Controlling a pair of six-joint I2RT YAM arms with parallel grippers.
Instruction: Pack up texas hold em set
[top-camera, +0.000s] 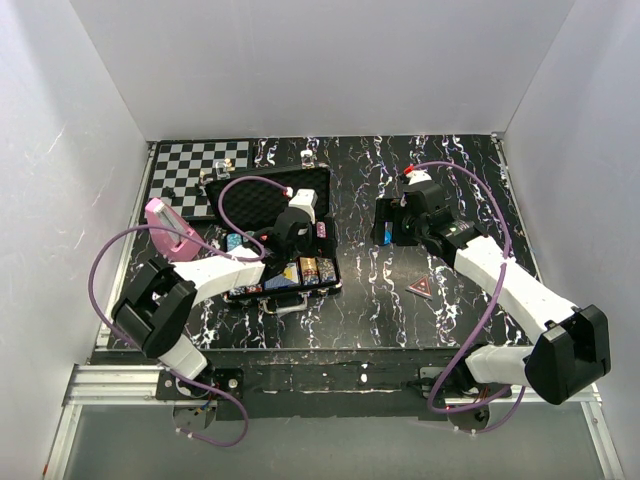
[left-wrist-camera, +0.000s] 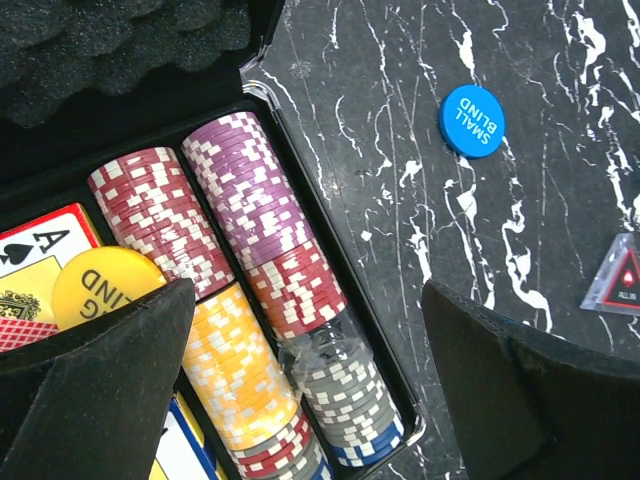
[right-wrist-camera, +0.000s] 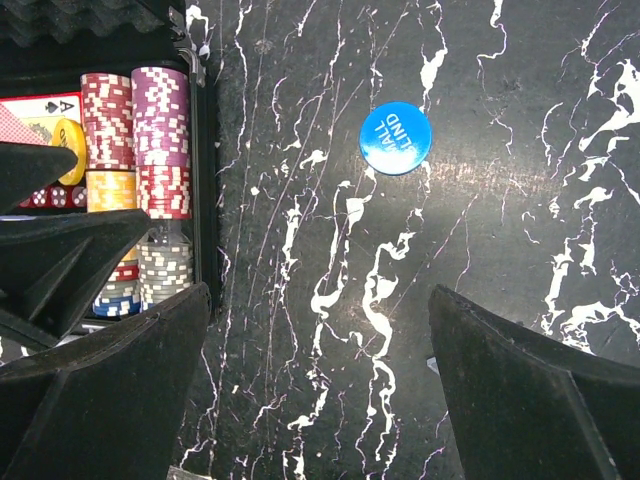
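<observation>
The black briefcase (top-camera: 300, 290) lies open at centre left, its foam-lined lid (top-camera: 262, 196) folded back. Rows of multicoloured chips (left-wrist-camera: 250, 300) fill its right side, beside a card deck (left-wrist-camera: 35, 255) and a yellow round button (left-wrist-camera: 100, 285). My left gripper (top-camera: 296, 228) hangs open and empty over the chips, with its fingers (left-wrist-camera: 110, 390) spread either side. A blue "small blind" button (right-wrist-camera: 395, 140) lies on the table right of the case, also in the left wrist view (left-wrist-camera: 472, 120). My right gripper (right-wrist-camera: 320, 390) is open and empty just short of it, shown in the top view (top-camera: 392, 228).
A red triangular marker (top-camera: 420, 288) lies on the marbled table, right of the case. A chessboard (top-camera: 190, 180) sits at the back left. A pink object (top-camera: 170, 228) leans by the left wall. White walls enclose three sides.
</observation>
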